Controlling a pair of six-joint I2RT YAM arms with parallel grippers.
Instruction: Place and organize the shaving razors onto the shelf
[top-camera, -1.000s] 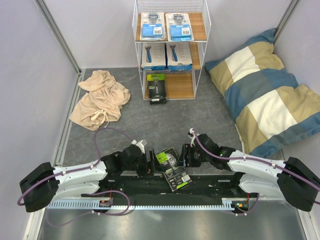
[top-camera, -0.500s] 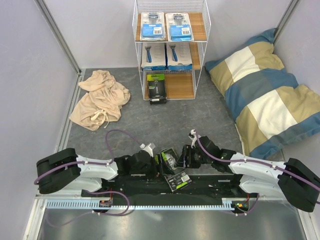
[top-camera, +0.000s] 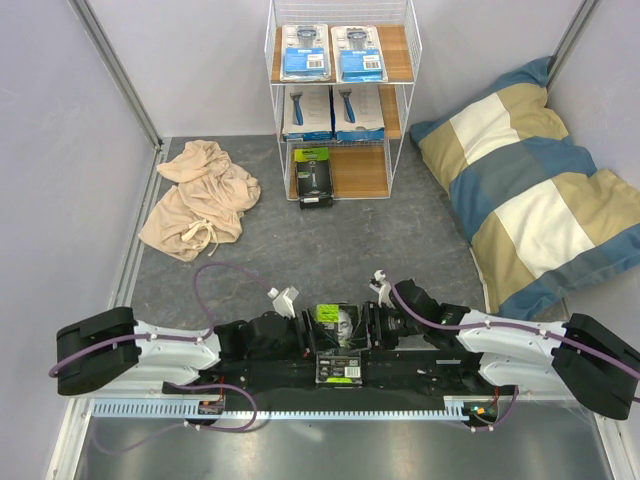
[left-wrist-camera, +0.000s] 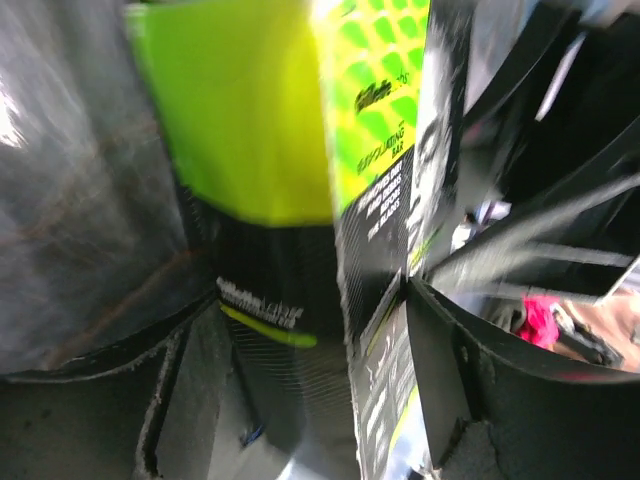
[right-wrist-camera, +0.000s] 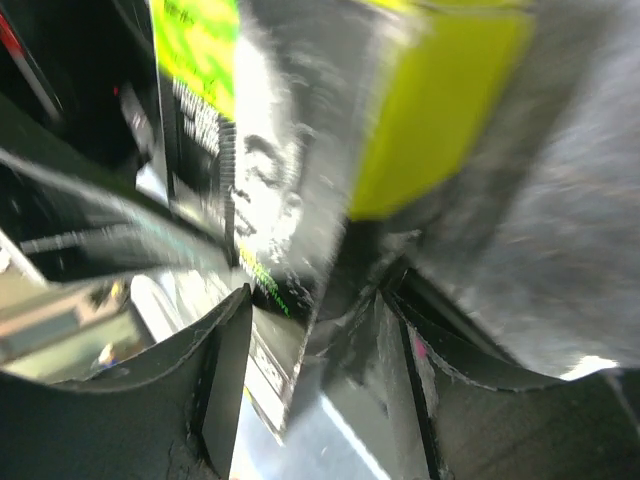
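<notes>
Between the arms and the shelf (top-camera: 398, 45) the grey desk (top-camera: 330, 250) lies open, a wide straight lane. At the left of this lane a beige cloth (top-camera: 200, 200) is heaped. At the right a striped pillow (top-camera: 530, 200) comes near to the shelf's side.

The two upper boards of the shelf are filled across by packs (top-camera: 307, 112). The lowest board (top-camera: 362, 172) carries a boxed razor (top-camera: 312, 170) on its left half, and its right half is bare.

Near the arm bases a black-and-green box (top-camera: 338, 335) stands between the left tool (top-camera: 308, 340) and the right tool (top-camera: 366, 328), and it closes the gap between them.
</notes>
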